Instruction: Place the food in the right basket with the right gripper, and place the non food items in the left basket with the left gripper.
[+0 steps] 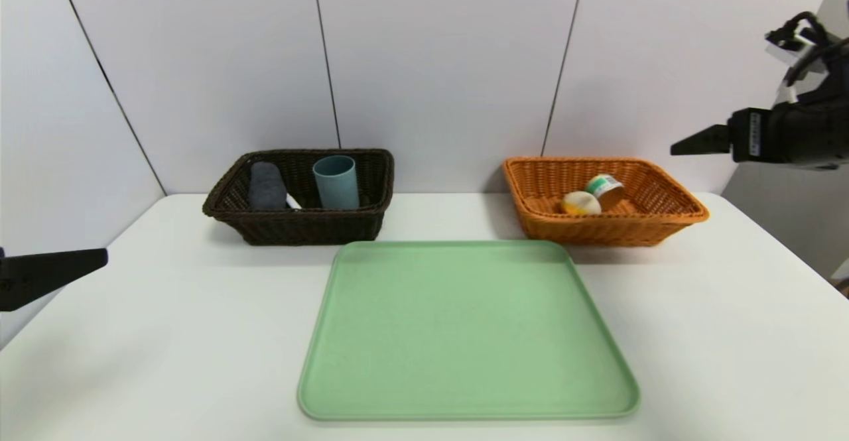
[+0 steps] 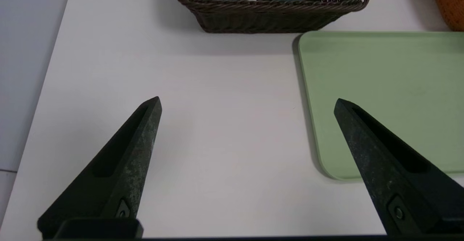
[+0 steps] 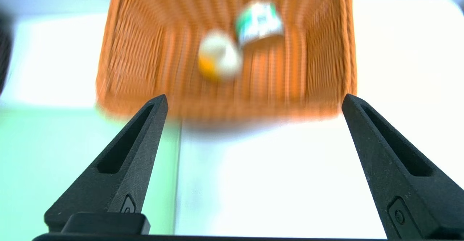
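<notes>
The dark brown left basket (image 1: 302,225) holds a rolled grey cloth (image 1: 266,186), a teal cup (image 1: 335,181) and a thin white item (image 1: 292,201). In the orange right basket (image 1: 617,229) lie a green-and-white can (image 1: 605,189) and a round yellow-and-white food item (image 1: 581,203). My right gripper (image 3: 255,96) is open with nothing between its fingers. It hangs high at the far right (image 1: 703,141), above and in front of the orange basket (image 3: 152,52). My left gripper (image 2: 247,100) is open and holds nothing, high over the table's left side, near the tray's left edge.
A light green tray (image 1: 464,328) lies in the middle of the white table (image 1: 729,335), in front of both baskets. A grey panelled wall stands right behind the baskets. The table's left edge (image 2: 40,99) runs close to my left gripper.
</notes>
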{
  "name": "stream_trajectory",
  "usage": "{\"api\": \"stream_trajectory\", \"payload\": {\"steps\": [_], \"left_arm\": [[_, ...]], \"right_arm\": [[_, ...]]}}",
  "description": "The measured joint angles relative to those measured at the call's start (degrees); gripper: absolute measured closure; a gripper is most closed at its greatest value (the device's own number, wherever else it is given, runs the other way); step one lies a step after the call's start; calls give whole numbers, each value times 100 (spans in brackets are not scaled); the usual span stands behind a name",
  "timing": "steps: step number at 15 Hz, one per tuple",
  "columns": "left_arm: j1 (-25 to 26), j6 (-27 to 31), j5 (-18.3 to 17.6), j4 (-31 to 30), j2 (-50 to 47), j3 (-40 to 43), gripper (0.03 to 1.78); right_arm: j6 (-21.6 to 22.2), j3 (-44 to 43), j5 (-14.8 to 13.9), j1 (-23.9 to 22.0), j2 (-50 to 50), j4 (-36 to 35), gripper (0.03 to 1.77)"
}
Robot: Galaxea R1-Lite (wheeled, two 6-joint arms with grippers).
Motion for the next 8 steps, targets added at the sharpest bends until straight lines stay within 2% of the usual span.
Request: {"api": "stream_trajectory", "payload": {"steps": [3,5,8], "left_arm": [[634,5,2,273,-295,-112,12],[1018,21,-2,323,-652,-95,12],[1300,110,0,533,-1360,87,12]], "right_arm": [[-39,642,13,0,-1267,691,13],[-49,1048,-17,0,-2063,780,12],[-24,1668,-199,0,-3231,818,11]]}}
